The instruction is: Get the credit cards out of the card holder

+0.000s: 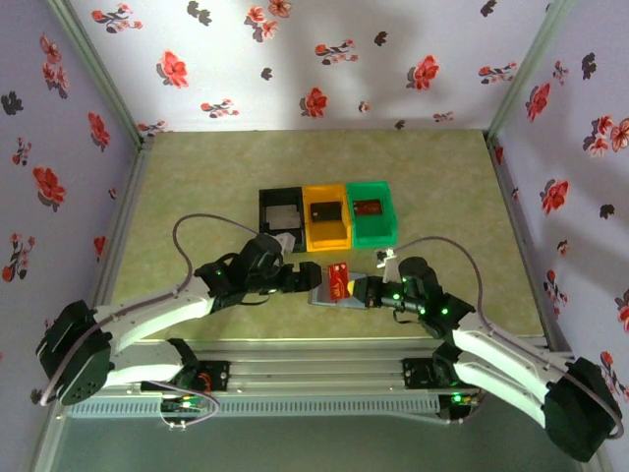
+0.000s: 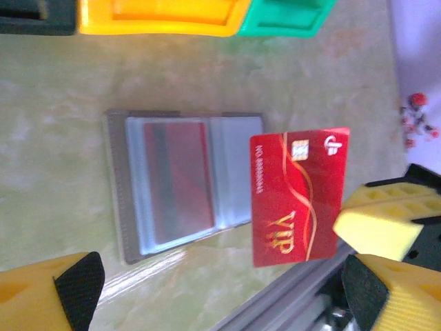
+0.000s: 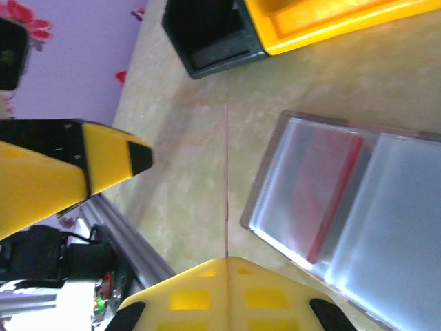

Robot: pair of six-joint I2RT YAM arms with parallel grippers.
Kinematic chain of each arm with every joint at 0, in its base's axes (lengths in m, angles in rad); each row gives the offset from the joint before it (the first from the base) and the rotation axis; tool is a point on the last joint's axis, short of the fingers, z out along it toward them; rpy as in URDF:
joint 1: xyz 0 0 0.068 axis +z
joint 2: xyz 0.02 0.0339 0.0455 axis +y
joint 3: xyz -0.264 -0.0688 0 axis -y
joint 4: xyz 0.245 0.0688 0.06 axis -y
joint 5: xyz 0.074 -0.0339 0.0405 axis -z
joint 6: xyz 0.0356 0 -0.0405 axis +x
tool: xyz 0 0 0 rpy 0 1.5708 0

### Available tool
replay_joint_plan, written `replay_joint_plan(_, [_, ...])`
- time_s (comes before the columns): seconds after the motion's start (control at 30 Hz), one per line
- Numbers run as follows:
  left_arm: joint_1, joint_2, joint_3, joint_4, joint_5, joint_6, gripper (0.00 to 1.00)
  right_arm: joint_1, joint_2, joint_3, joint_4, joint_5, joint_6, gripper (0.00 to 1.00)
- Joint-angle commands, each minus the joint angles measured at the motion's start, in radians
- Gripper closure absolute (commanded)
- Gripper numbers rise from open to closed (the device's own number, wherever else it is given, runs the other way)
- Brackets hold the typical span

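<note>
1. The credit cards: one red card is out of the card holder, pinched by a long edge in the clenched right claw and hanging just over the holder's side nearest that claw; a second red card sits in one of the holder's clear sleeves.
2. The holder lies open and flat on the tabletop between the two claws, sleeves up; I judge this keeps the sleeve mouths reachable.
3. The left claw is released, jaws wide, just beside the holder and facing the held card; probably ready to take it.
4. The held card's long axis runs parallel to the sleeved card's, pointing past the holder toward the bins; its printed face is turned to the left claw.
</note>
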Motion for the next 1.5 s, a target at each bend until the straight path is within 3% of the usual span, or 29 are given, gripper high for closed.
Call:
replay_joint_plan(0.0, [0.009,0.009,-0.024,0.216,0.132,-0.03,0.07,-0.007,-0.029,-0.017,0.097,-0.081,0.028,1.0])
replay_joint_plan(0.4, [0.019,0.067,-0.113,0.536,0.225,-0.136,0.17,-0.005,-0.039,-0.016,0.171,-0.18,0.058,1.0])
replay_joint_plan(0.83, [0.024,0.072,-0.181,0.716,0.26,-0.209,0.42,-0.007,-0.033,-0.025,0.167,-0.177,0.044,1.0])
replay_joint_plan(1.0, [0.028,0.072,-0.199,0.758,0.265,-0.228,0.56,-0.006,-0.032,-0.025,0.167,-0.178,0.043,1.0])
replay_joint_plan(1.47, [0.033,0.065,-0.21,0.787,0.271,-0.237,0.76,-0.007,-0.03,-0.015,0.141,-0.172,0.029,1.0])
